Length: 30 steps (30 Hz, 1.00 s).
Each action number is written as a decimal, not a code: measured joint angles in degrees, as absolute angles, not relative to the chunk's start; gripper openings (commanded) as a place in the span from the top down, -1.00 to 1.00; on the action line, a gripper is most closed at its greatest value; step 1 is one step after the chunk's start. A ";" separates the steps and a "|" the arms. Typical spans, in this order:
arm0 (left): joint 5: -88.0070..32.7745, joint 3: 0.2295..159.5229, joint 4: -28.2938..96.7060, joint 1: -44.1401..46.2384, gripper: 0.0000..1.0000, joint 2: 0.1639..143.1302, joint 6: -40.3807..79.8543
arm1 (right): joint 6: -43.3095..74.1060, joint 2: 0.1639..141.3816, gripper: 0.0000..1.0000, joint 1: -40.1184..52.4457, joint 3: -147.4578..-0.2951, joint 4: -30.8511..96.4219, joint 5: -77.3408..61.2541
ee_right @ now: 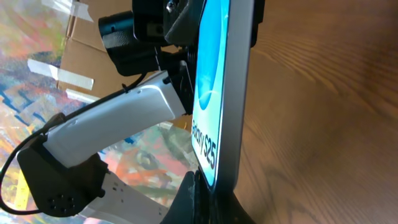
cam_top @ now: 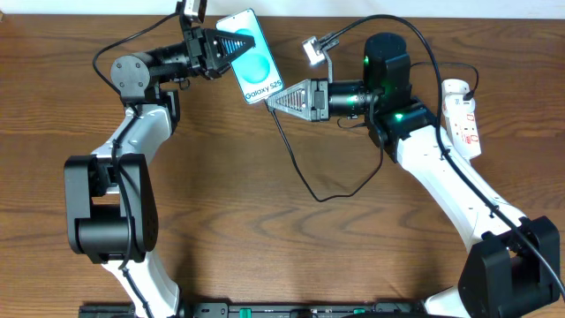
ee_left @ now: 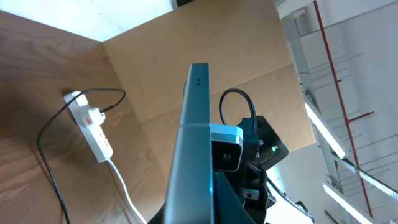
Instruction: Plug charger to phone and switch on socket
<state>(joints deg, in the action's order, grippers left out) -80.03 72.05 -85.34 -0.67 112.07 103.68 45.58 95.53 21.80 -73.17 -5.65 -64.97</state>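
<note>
Wooden table (cam_top: 265,247) toward 12 o'clock: left gripper (cam_top: 231,49) pinches the phone (cam_top: 256,66), long axis running 11 to 5 o'clock, and right gripper (cam_top: 272,100), touching its 5 o'clock end, seems clamped on the hidden charger (cam_top: 300,177) tip.

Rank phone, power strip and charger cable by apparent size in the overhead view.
1. The charger cable: longest by far, though thin.
2-3. The phone and power strip: about alike. The phone is held up nearer the camera and the strip is partly hidden, so unranked.
</note>
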 measured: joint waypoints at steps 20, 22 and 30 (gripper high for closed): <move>-79.55 72.05 -85.32 -0.71 0.85 112.07 103.68 | 46.50 95.53 0.98 21.82 -73.06 -6.31 -64.49; -79.55 72.05 -85.32 -0.71 0.87 112.07 103.66 | 46.50 95.53 0.98 21.82 -73.06 -6.33 -64.49; -79.33 72.05 -85.32 -0.73 0.86 112.07 103.68 | 47.42 95.53 0.98 21.82 -73.01 -6.72 -64.18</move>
<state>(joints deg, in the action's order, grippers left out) -79.33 72.05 -85.32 -0.73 112.07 103.68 47.42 95.53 21.82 -73.01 -6.72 -64.18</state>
